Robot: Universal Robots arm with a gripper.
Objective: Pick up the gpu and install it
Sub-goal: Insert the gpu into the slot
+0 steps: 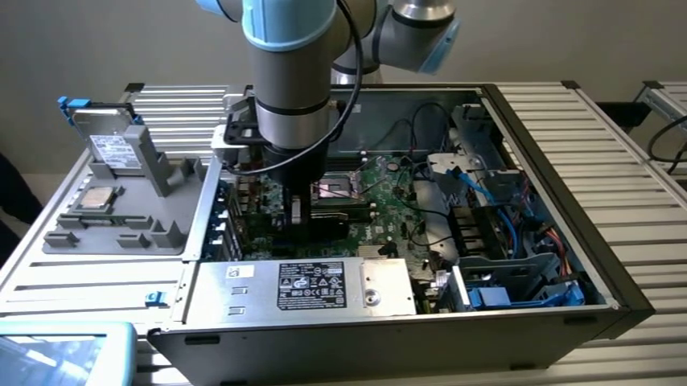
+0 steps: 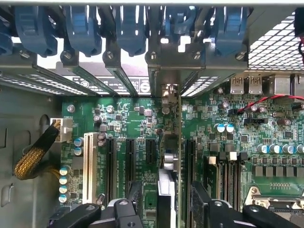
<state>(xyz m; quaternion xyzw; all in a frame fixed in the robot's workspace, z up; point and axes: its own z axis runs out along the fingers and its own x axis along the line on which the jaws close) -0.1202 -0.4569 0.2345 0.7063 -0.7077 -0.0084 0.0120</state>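
The arm reaches down into the open case (image 1: 614, 283), and its gripper (image 2: 166, 187) hangs low over the motherboard (image 2: 133, 123). In the wrist view the gpu (image 2: 165, 199) stands on edge right between the two fingers (image 2: 198, 199), running straight toward the rear wall of the case. Its silver bracket (image 2: 164, 92) meets the row of rear slot openings under the blue latches (image 2: 128, 28).

The claw stands apart. There is a strip of green board showing between each finger and the card, so nothing is clamped. The card keeps upright on its own, which makes me think it sits in its slot (image 2: 189, 166). How deep it has gone I cannot tell from here.

So I would put the work at the tail of the install step: card in place in the machine, claw close on both sides but not holding it. The empty slots (image 2: 129, 161) lie just beside it on one side, the memory sockets (image 2: 228, 175) on the other.

Any move from here calls for care, I'd say. The fingers flank the card closely, so a sideways drift could knock it crooked or catch the parts just beside it, and only a straight path along the card's own plane looks safe.

In the exterior view a hard drive (image 1: 111, 149) stands in the grey tray (image 1: 129, 217) at that view's left, well apart from all this
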